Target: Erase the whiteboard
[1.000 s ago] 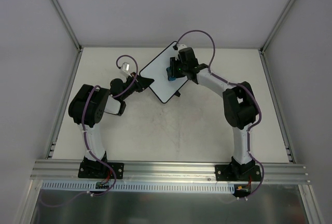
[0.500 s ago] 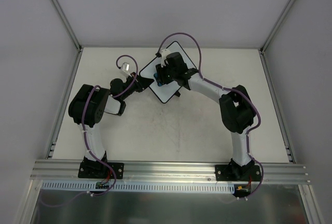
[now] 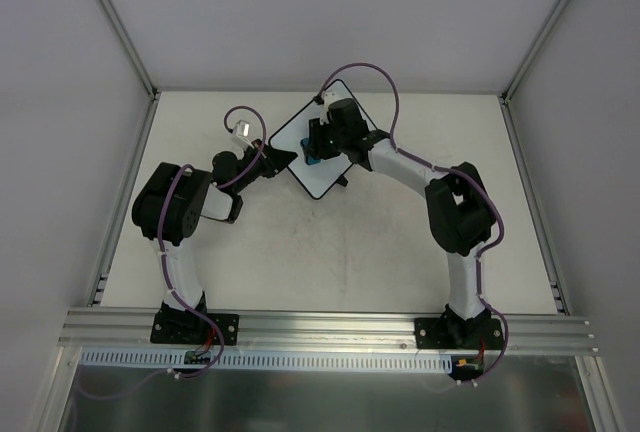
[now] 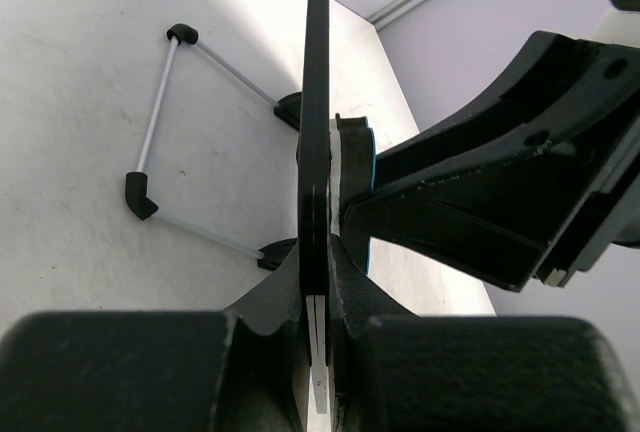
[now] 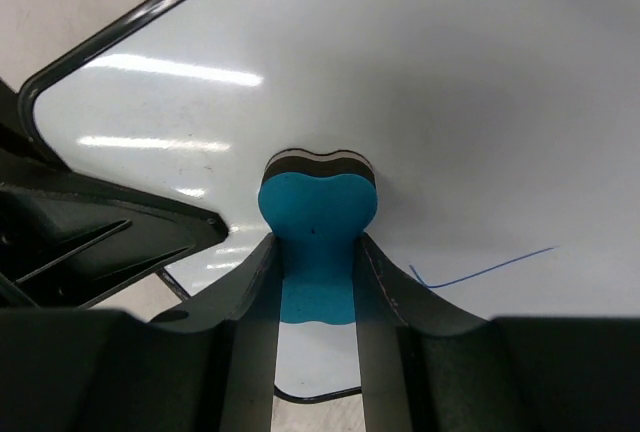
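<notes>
The whiteboard [image 3: 320,174] is a white board with a black frame, lying diagonally at the back middle of the table. My left gripper [image 3: 285,159] is shut on its left edge; in the left wrist view the board's edge [image 4: 318,102] runs straight out from between the jaws. My right gripper [image 3: 312,150] is shut on a blue eraser [image 5: 318,214] and presses it onto the board's face [image 5: 430,72]. A thin blue line [image 5: 480,270] remains on the board to the right of the eraser. In the left wrist view the eraser [image 4: 362,167] shows beside the board.
A wire stand with black feet [image 4: 150,167] rests on the table behind the board in the left wrist view. Metal rails run along the table's left [image 3: 128,182] and right [image 3: 530,192] edges.
My right gripper swept the eraser left across the board from about its middle to its left part, then eased back slightly. The left gripper and board stayed still.
</notes>
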`<action>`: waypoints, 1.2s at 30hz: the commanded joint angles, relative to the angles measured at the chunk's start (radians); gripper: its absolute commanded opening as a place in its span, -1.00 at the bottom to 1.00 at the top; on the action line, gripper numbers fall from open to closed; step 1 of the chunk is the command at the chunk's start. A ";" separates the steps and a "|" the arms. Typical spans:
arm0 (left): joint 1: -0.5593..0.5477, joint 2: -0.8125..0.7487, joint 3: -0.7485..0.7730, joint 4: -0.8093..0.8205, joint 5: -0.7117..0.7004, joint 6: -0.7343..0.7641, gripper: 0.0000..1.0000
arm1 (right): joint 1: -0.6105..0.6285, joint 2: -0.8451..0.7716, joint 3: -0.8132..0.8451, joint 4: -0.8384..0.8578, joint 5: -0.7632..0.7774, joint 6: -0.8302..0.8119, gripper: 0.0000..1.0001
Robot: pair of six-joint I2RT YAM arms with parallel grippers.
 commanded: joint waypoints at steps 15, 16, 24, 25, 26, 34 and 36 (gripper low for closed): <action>-0.017 -0.011 -0.011 0.280 0.060 0.018 -1.00 | -0.157 0.013 -0.142 0.015 0.218 0.352 -1.00; -0.018 -0.012 -0.012 0.280 0.060 0.019 -1.00 | -0.163 0.014 -0.145 0.016 0.210 0.362 -1.00; -0.017 -0.011 -0.012 0.280 0.058 0.018 -1.00 | -0.200 -0.002 -0.198 0.093 0.158 0.411 -1.00; -0.018 -0.011 -0.012 0.281 0.060 0.015 -1.00 | -0.201 -0.005 -0.208 0.096 0.164 0.420 -1.00; -0.017 -0.011 -0.012 0.284 0.058 0.012 -1.00 | -0.204 -0.007 -0.214 0.096 0.173 0.431 -1.00; -0.018 -0.003 -0.011 0.294 0.057 -0.002 -1.00 | -0.229 -0.090 -0.309 0.182 0.230 0.461 -1.00; -0.018 -0.002 -0.009 0.303 0.058 -0.013 -1.00 | -0.214 -0.139 -0.382 0.220 0.337 0.420 -1.00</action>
